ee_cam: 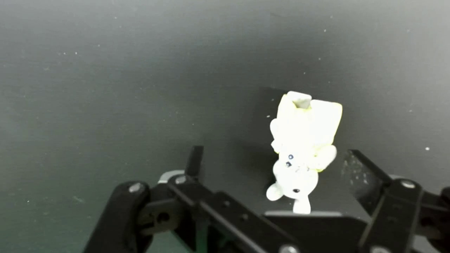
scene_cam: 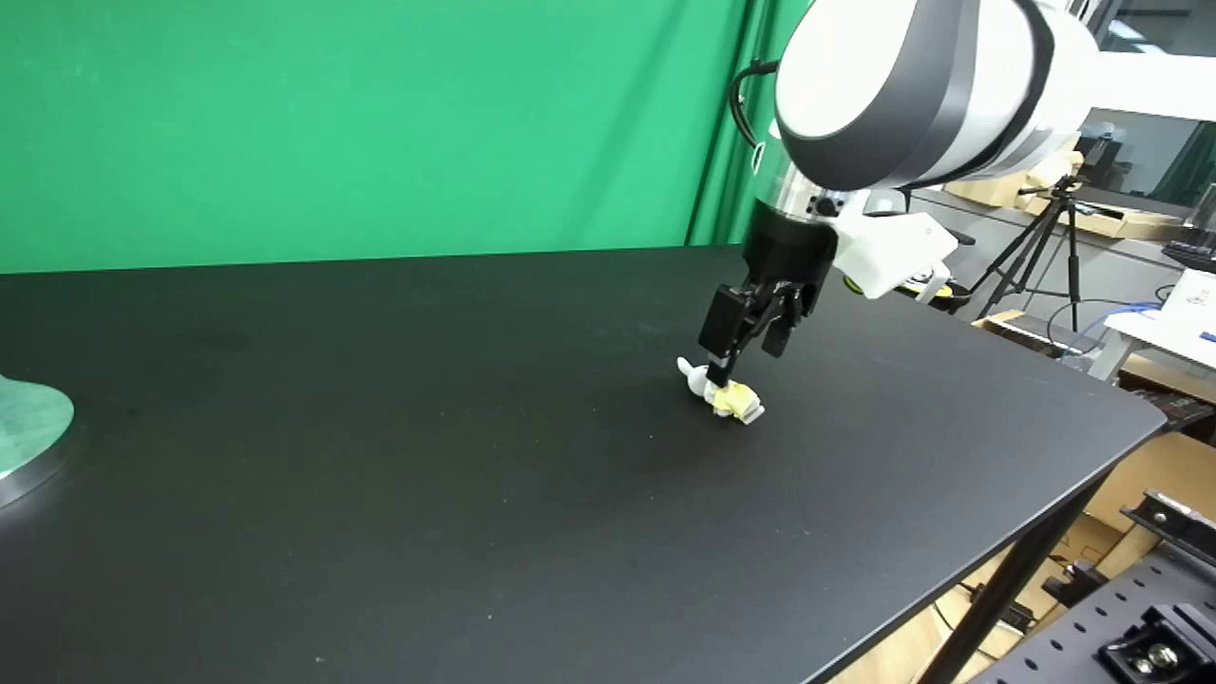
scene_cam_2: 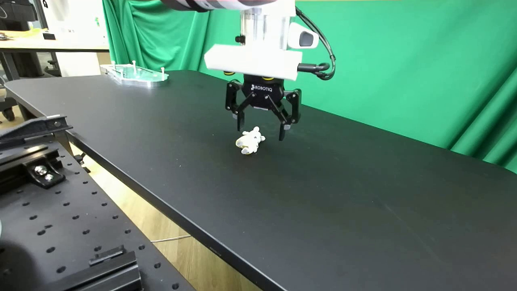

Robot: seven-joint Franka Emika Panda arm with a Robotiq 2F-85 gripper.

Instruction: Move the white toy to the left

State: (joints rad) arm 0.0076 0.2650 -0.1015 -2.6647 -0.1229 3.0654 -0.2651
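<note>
The white toy is a small bear-like figurine with rounded ears and a yellowish body. It lies on the black table in both exterior views [scene_cam: 737, 400] [scene_cam_2: 249, 141]. In the wrist view the white toy [ee_cam: 302, 140] lies right of the middle with its head toward the gripper base. My gripper [scene_cam_2: 261, 133] is open and points down over the toy; it also shows in an exterior view [scene_cam: 748, 363] and the wrist view [ee_cam: 275, 150]. In the wrist view the toy's head is between the fingers, nearer the right finger, with gaps on both sides. One fingertip hides part of it in an exterior view.
The black table [scene_cam: 380, 532] has a near edge beside a perforated metal plate [scene_cam_2: 85, 220]. A pale green disc [scene_cam: 33, 418] is at the table's left in an exterior view. A clear greenish plate with pegs [scene_cam_2: 135, 76] stands at the far end. A green curtain [scene_cam_2: 383, 72] hangs behind.
</note>
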